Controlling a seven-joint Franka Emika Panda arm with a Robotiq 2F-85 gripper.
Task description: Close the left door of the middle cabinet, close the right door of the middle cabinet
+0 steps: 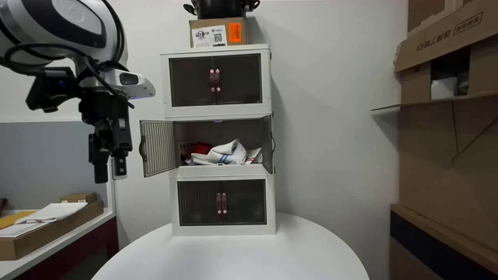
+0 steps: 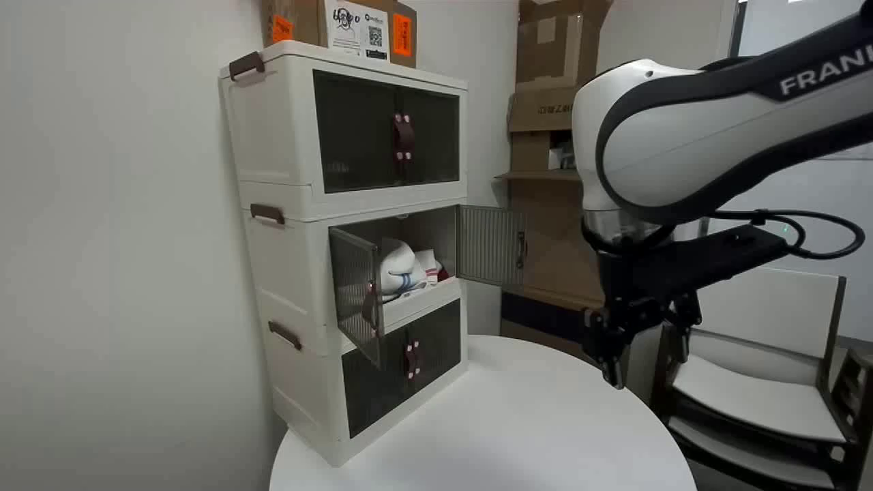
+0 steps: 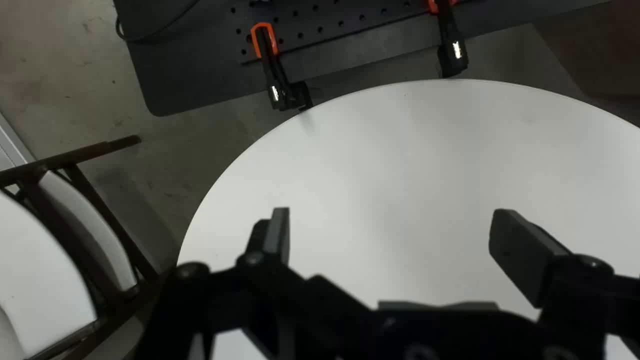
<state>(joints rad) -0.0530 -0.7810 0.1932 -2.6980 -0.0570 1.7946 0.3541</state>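
- 2 doors swung open on the middle cabinet (image 1: 221,171): left door (image 1: 158,147) and right door (image 1: 267,144), each hinged at its outer edge.
- White cloth (image 1: 229,152) seems tucked inside, so probably won't block closing.
- My gripper (image 3: 392,227) hangs over the table (image 3: 375,165), jaws spread, nothing between; likely held well apart from both doors for pushing room.

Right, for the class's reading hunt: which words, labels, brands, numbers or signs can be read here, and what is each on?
"FRAN", then a letter cut off by the picture's edge: robot arm, in an exterior view.
White label on the upper cardboard box: text too blurred to read, beside a QR code.
Orange stickers on that box: print too small.
Brown carton: printed characters, too blurred to read.
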